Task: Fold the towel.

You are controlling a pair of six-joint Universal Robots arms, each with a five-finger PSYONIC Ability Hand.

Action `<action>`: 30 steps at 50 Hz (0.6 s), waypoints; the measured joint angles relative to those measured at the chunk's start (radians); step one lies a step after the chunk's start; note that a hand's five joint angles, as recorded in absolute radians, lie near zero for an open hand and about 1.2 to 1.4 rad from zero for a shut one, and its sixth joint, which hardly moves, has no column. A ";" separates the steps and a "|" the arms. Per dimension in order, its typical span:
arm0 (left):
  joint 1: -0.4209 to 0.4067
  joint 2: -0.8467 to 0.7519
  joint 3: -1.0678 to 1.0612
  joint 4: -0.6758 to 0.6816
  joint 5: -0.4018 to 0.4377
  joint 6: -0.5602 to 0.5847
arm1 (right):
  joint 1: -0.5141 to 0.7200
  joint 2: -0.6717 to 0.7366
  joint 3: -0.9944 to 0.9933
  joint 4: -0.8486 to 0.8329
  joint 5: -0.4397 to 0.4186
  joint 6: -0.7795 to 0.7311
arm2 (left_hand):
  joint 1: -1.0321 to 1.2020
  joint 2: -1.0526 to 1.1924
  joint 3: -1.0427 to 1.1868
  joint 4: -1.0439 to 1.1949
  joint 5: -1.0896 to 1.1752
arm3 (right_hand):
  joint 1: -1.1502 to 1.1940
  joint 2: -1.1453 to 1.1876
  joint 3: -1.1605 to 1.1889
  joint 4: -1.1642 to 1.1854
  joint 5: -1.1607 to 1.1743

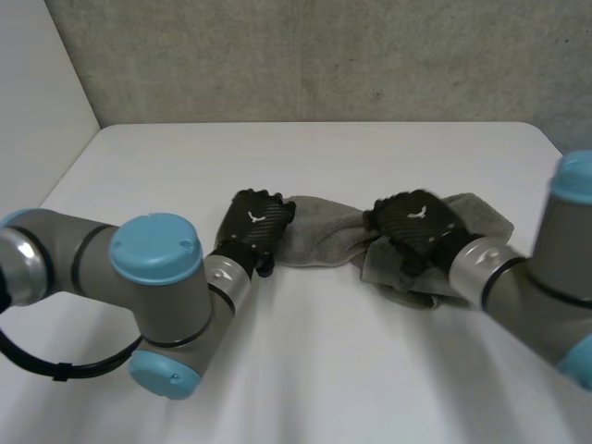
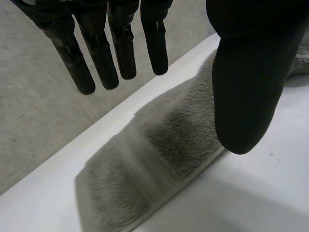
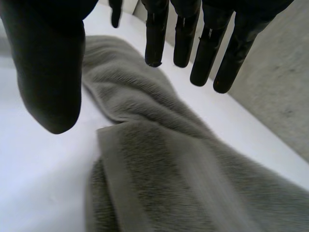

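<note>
- The black left hand (image 1: 252,225) hovers over the 9 o'clock end of the crumpled grey terry towel (image 1: 319,239), fingers straight, thumb apart, holding nothing.
- The towel lies bunched mid white table (image 1: 324,370).
- The black right hand (image 1: 413,222) is spread and empty above the towel's 3 o'clock part.

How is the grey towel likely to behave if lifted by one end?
Probably floppy: the towel lies twisted and bunched, so it should sag and drape. Its thick pile looks grippy, unlikely to slip. Pushed, it would likely wrinkle rather than slide.

Crumpled grey towel (image 1: 324,239) on white table (image 1: 324,351)
</note>
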 measured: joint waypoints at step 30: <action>-0.020 -0.140 0.123 -0.004 0.030 -0.006 | 0.078 0.254 -0.123 -0.168 0.228 -0.126 | 0.095 0.098 0.098 0.097 0.096 | 0.866 0.853 0.871 0.864 0.851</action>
